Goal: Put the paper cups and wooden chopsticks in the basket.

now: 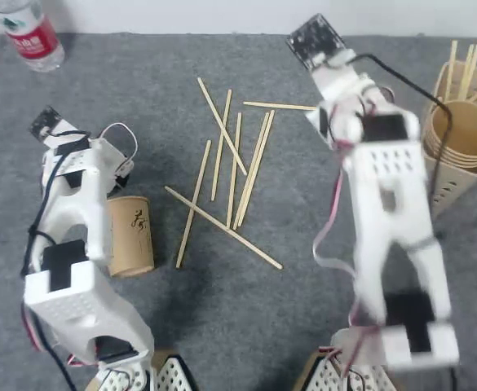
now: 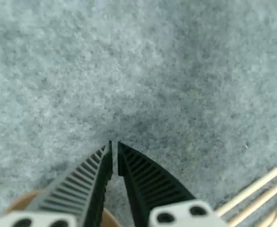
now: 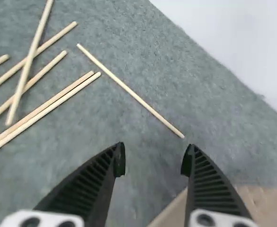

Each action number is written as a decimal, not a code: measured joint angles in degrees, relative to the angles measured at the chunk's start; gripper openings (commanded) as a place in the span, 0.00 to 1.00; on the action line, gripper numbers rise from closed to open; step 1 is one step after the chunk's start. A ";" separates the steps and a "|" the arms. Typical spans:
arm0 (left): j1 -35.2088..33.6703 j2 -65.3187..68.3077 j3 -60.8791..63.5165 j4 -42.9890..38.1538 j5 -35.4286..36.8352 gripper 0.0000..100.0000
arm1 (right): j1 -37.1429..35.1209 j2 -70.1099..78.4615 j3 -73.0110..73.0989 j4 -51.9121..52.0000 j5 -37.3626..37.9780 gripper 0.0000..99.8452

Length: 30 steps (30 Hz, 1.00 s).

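The right gripper (image 3: 152,161) is released: its two jaws stand wide apart with nothing between them, well above the grey mat (image 3: 58,142). A single chopstick (image 3: 129,90) lies on the mat just ahead of the tips, and I judge the jaws are still too high to take it.

The left gripper (image 2: 113,144) is clenched, its jaws almost touching, and it grasps nothing; it points at bare mat. A brown rim shows under its body. This is most probably the paper cup (image 1: 130,235), which lies on its side just beside the left arm, not yet taken.

The jaw states come from the wrist views. The high view adds the layout: the loose chopsticks (image 1: 230,163) are scattered between the arms. The basket (image 1: 454,191) is just beside the right arm, on its outer side. It holds stacked cups (image 1: 465,130) and some upright chopsticks (image 1: 466,65). In my judgement much of the task remains.
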 measured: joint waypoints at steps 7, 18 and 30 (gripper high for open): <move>0.00 0.00 0.00 0.00 0.00 0.01 | 0.00 31.91 -24.70 -5.45 0.00 0.05; 0.00 0.00 0.00 0.00 0.00 0.01 | 0.53 77.89 -69.01 -17.32 0.00 0.01; 0.26 0.00 0.00 0.00 0.00 0.01 | 3.25 89.76 -78.51 -22.95 1.23 0.01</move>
